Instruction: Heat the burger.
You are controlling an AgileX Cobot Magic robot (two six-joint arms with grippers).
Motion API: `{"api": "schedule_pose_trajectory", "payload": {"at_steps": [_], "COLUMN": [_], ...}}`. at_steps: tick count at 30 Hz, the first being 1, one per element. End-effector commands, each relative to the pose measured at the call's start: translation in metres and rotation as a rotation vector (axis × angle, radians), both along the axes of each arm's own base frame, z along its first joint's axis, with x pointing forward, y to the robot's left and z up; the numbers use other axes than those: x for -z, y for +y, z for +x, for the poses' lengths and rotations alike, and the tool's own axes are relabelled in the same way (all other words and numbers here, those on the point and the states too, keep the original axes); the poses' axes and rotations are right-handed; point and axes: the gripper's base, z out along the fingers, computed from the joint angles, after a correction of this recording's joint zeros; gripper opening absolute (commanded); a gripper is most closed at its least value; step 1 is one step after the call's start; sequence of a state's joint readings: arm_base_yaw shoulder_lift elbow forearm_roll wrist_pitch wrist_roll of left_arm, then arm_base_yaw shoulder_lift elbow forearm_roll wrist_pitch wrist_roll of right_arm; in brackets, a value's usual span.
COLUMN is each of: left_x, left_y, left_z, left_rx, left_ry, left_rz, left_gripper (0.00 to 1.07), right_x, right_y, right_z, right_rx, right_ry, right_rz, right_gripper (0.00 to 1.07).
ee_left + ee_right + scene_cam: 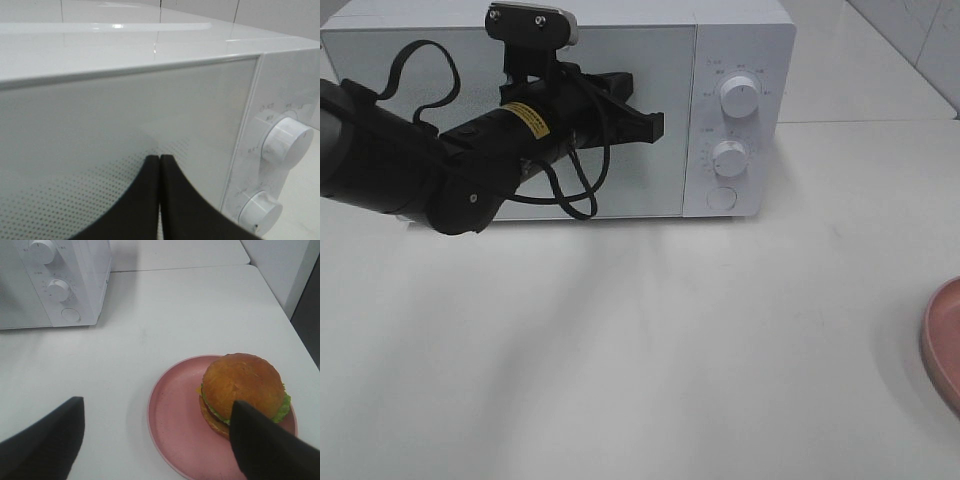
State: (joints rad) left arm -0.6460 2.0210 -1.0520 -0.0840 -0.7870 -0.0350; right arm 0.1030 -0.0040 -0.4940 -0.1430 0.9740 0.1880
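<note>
White table: burger (243, 386) just beyond wide-spread right gripper (157, 435).

White table (620, 350): microwave (740, 60), pink plate (175, 415).

Bright even overhead light, soft shadow on the table (620, 350) below the left gripper (655, 125), glare streaks on the microwave (125, 45) top beyond it, nearest fingertips (260, 440) softly blurred
</note>
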Motion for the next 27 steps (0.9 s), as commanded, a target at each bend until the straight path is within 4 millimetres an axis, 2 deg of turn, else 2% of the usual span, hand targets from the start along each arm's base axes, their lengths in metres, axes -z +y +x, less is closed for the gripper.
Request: {"api": "schedule_pose_trajectory", "payload": {"at_steps": [1,4,6,7,8,9,10,11,12,13,14,15,16,17,23,25,26,27], "left_x": [-0.006,-0.006,-0.010,-0.010,-0.010,-0.010,-0.008,-0.008,-0.008,-0.007,-0.006,-0.006,-0.004,-0.002,-0.002,-0.008,-0.008,-0.014], "left_y": [0.005,0.002,-0.003,-0.003,-0.005,-0.005,-0.007,-0.009,-0.009,-0.011,-0.011,-0.011,-0.009,-0.007,0.007,0.016,0.016,0.024], "left_z": [0.008,0.002,-0.013,-0.013,-0.025,-0.025,-0.036,-0.043,-0.043,-0.054,-0.060,-0.060,-0.066,-0.070,-0.089,-0.101,-0.101,-0.110], "left_rx": [-0.059,-0.033,0.004,0.004,0.027,0.027,0.054,0.070,0.070,0.101,0.113,0.113,0.120,0.124,0.154,0.173,0.173,0.182], "left_ry": [0.048,0.082,0.124,0.124,0.159,0.159,0.230,0.274,0.274,0.364,0.411,0.411,0.492,0.542,0.738,0.829,0.829,0.898], "left_rz": [-0.023,0.007,0.037,0.037,0.062,0.062,0.110,0.141,0.141,0.207,0.239,0.239,0.282,0.314,0.476,0.572,0.572,0.629], "left_gripper": [0.00,0.00,0.00,0.00,0.00,0.00,0.00,0.12,0.12,0.40,0.58,0.58,0.90,1.03,0.99,0.98,0.98,0.98], "right_x": [0.000,0.000,0.000,0.000,0.000,0.000,0.000,0.000,0.000,0.000,0.000,0.000,0.000,0.000,0.000,0.000,0.000,0.000], "right_y": [0.000,0.000,0.000,0.000,0.000,0.000,0.000,0.000,0.000,0.000,0.000,0.000,0.000,0.000,0.000,0.000,0.000,0.000], "right_z": [-0.003,-0.003,-0.003,-0.003,-0.003,-0.003,-0.003,-0.003,-0.003,-0.003,-0.003,-0.003,-0.003,-0.003,-0.003,-0.003,-0.003,-0.003], "right_rx": [0.003,0.003,0.003,0.003,0.003,0.003,0.003,0.003,0.003,0.003,0.003,0.003,0.003,0.003,0.003,0.003,0.003,0.003], "right_ry": [-0.032,-0.032,-0.032,-0.032,-0.032,-0.032,-0.032,-0.032,-0.032,-0.032,-0.032,-0.032,-0.032,-0.032,-0.032,-0.032,-0.032,-0.032], "right_rz": [-0.006,-0.006,-0.006,-0.006,-0.006,-0.006,-0.006,-0.006,-0.006,-0.006,-0.006,-0.006,-0.006,-0.006,-0.006,-0.006,-0.006,-0.006], "right_gripper": [0.76,0.76,0.76,0.76,0.76,0.76,0.76,0.76,0.76,0.76,0.76,0.76,0.76,0.76,0.76,0.76,0.76,0.76]}}
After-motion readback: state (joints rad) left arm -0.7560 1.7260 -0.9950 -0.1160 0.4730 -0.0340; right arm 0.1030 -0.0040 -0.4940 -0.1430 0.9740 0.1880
